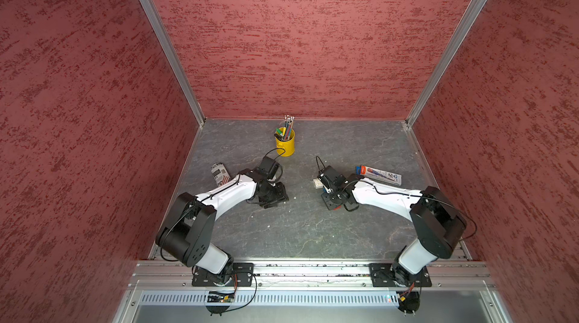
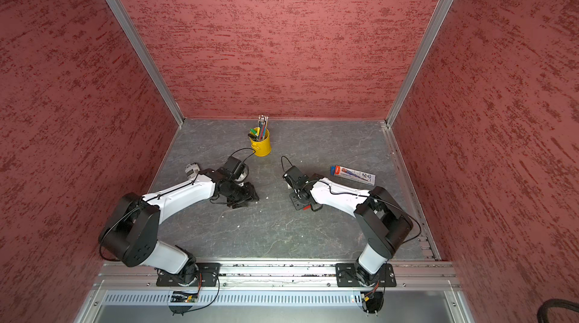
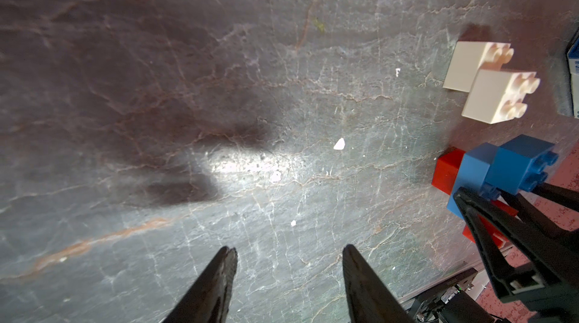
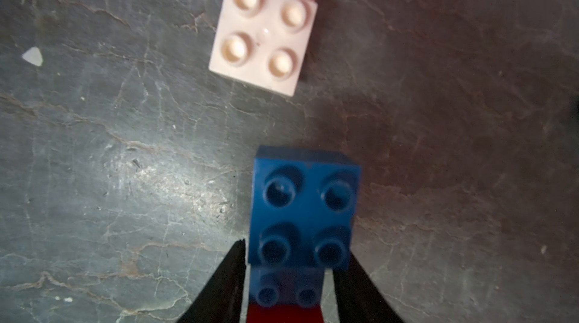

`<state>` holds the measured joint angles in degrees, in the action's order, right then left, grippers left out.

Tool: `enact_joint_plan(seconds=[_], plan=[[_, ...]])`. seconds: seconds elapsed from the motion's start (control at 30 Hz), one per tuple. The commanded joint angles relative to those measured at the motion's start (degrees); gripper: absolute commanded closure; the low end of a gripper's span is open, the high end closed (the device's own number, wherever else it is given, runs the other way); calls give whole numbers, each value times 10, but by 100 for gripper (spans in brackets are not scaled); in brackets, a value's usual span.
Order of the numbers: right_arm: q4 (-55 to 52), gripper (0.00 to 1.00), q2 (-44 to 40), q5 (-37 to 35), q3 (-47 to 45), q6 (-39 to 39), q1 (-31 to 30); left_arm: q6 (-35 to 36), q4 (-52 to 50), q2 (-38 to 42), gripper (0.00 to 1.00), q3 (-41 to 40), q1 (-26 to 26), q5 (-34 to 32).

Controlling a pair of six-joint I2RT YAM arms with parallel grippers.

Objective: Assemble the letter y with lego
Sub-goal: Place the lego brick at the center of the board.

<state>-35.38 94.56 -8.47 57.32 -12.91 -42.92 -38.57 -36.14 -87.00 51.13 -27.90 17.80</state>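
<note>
Lego stack (image 4: 304, 212) inside right hand (image 4: 296, 251), 2 white bricks (image 4: 263, 33) beyond

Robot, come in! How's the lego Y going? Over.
Left gripper open, empty. Right gripper astride the blue bricks, grip unclear. Blue bricks stacked on red bricks; white bricks apart, not yet added. Nothing in the way.

left arm (image 1: 232, 193), right arm (image 1: 382, 196) angled inward, low; left fingers (image 3: 219, 277) spread, empty; right fingers (image 4: 228, 274) parted.
</note>
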Motion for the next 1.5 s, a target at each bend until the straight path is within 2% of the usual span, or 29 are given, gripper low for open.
enact_joint_plan(seconds=[0.0,0.4,0.77,0.87,1.03,1.47], plan=[[2,49,7,-15,17,-7,3,12,-2,1,42,-1,4,-5],[-7,63,24,4,37,-12,3,17,1,5,42,-13,15,-1],[-5,65,31,10,32,-13,3,17,1,15,42,-24,21,-1],[-5,58,30,4,31,-15,3,16,1,16,42,-25,21,-2],[-6,57,27,4,34,-15,3,15,1,17,42,-25,21,-2],[1,68,27,8,22,-11,3,14,0,14,42,-22,21,-3]])
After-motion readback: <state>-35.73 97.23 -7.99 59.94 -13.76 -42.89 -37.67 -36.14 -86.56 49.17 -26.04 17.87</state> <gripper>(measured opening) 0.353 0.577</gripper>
